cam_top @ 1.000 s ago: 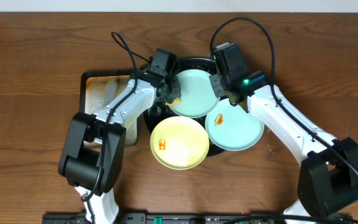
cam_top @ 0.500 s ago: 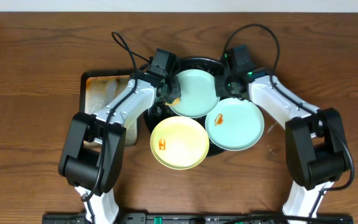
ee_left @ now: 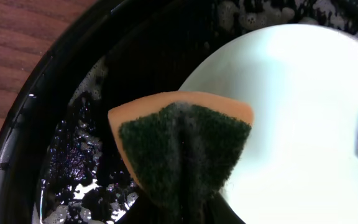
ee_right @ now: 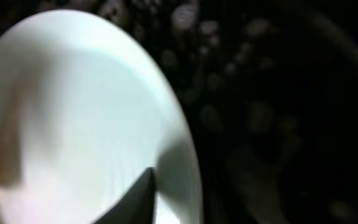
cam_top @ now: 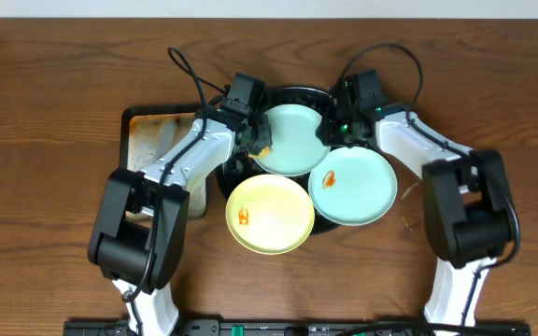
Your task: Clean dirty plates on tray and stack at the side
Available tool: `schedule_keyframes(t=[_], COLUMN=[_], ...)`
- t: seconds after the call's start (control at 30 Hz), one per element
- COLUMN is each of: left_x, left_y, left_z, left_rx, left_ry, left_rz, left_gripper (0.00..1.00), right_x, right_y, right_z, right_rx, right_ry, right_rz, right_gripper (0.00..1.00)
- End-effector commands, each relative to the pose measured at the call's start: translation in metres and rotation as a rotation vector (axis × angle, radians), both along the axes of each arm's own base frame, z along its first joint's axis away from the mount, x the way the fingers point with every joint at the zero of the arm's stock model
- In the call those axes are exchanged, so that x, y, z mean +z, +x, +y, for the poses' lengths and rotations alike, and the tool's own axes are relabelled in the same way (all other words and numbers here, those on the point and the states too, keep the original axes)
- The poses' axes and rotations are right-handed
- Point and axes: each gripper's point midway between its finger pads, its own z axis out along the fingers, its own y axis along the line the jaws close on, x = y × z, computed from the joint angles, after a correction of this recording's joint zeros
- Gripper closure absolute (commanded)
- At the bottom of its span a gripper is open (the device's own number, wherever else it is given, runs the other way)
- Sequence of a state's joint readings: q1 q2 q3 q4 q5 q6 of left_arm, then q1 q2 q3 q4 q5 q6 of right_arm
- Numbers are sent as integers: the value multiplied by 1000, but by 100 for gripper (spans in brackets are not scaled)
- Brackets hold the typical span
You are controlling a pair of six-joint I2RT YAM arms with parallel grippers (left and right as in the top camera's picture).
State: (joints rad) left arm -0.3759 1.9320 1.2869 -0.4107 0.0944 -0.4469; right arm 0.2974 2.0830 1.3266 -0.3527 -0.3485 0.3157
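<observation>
The back mint-blue plate (cam_top: 292, 140) lies in the black tray (cam_top: 292, 91), partly over the other two plates. My left gripper (cam_top: 253, 140) is shut on an orange-and-green sponge (ee_left: 179, 149) held at that plate's left rim (ee_left: 291, 112). My right gripper (cam_top: 332, 131) is closing on the same plate's right rim; in the right wrist view one finger (ee_right: 138, 199) lies over the plate (ee_right: 73, 124). A pale yellow plate (cam_top: 269, 215) and a second mint-blue plate (cam_top: 355, 187) sit in front, each with an orange smear.
A rusty rectangular metal tray (cam_top: 148, 140) lies left of the black tray, under my left arm. The black tray's floor (ee_left: 79, 162) is wet with foam. Bare wooden table (cam_top: 45, 112) surrounds everything.
My right arm has swung its elbow in toward the table's middle, and its wrist has turned at the plate's right rim. The left arm, sponge and plates have stayed put.
</observation>
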Motion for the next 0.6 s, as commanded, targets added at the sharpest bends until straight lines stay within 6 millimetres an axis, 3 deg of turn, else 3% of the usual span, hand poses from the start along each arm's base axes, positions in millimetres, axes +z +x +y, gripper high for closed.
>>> schedule_keyframes(t=[0.0,0.03,0.2,0.4,0.5,0.57], left_x=[4,4,4,4,5,7], left_y=[-2,-2,-2,-2,-1,0], left_z=[2,2,2,2,3,5], left_rx=[-6,-6,-6,-5,-3,-1], left_ry=[9,9,9,9,8,8], left_rz=[-10,-10,-10,-11,-15,-17], left_gripper=[83,83,83,83,71,70], right_x=[0,3,27,82,109,125], right_y=[0,2,15,29,31,30], right_z=[5,5,-7,-27,-39,-45], right_rx=[-4,-6,-33,-25,-25,-15], right_ry=[30,30,10,-80,-157,-216], right_rz=[9,-2,-79,-257,-341,-389], right_gripper=[93,99,99,99,99,99])
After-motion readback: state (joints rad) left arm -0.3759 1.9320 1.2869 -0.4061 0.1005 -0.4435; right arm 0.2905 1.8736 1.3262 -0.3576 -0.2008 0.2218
